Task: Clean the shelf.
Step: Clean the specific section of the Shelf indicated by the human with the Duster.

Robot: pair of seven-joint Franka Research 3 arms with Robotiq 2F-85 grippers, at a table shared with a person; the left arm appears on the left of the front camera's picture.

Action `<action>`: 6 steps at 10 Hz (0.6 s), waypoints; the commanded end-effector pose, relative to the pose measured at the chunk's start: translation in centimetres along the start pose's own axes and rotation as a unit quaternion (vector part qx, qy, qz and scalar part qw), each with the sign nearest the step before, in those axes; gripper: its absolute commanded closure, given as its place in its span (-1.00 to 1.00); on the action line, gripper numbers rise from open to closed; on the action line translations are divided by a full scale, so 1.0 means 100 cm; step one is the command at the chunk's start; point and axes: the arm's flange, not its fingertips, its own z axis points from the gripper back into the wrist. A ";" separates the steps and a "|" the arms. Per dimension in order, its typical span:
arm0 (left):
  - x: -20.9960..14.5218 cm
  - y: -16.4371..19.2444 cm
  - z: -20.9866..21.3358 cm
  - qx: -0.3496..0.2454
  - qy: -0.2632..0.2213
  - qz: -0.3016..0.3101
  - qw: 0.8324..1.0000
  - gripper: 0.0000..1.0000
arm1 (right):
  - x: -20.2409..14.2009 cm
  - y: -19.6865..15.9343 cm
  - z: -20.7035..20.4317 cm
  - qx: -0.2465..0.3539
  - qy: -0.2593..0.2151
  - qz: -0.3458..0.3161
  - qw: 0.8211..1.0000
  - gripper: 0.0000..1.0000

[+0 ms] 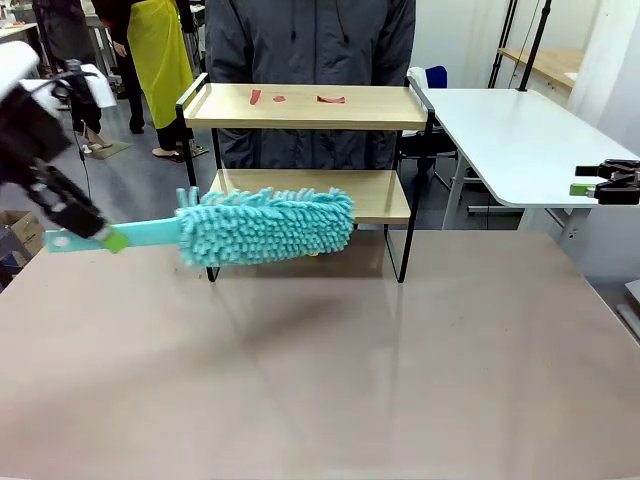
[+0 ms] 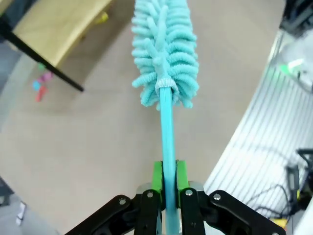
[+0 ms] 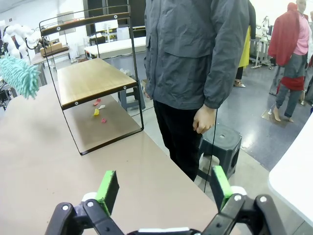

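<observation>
- Middle left, the left end effector point(image 1: 108, 238) clamped the handle of a fluffy teal microfibre duster point(image 1: 265, 225), aimed at the black-framed two-tier wooden shelf point(image 1: 380, 108), upper centre, probably for reach.
- The right end effector point(image 1: 585, 187) stood open at the right edge, seemingly out of the way.

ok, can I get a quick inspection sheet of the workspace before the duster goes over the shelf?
surface: brown table, with the shelf upright at its far middle.
job's things: three red scraps on the top board; teal duster head held in front of the lower board.
clutter: small scraps, red and yellow, on the table under the lower board.
grippers: left gripper shut on the duster handle; right gripper open, holding nothing.
cables: dark leads beyond the table edge.
surroundings: person in a grey jacket close behind the shelf; white table to the right; stool beside the person.
</observation>
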 end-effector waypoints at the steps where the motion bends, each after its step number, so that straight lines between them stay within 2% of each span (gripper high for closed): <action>1: -0.006 0.000 0.038 0.005 0.064 -0.046 0.997 0.74 | 0.002 0.000 -0.001 0.000 0.000 0.007 1.000 -1.00; 2: -0.012 -0.003 0.055 -0.032 0.112 -0.080 0.990 0.74 | 0.002 0.000 -0.001 0.000 0.000 0.007 1.000 -1.00; 3: -0.014 0.000 0.067 -0.039 0.137 -0.100 0.985 0.74 | 0.002 0.000 -0.001 0.000 0.000 0.007 1.000 -1.00; 6: -0.002 -0.010 0.079 0.007 0.248 -0.131 0.960 0.74 | 0.002 0.000 -0.001 0.000 0.000 0.007 1.000 -1.00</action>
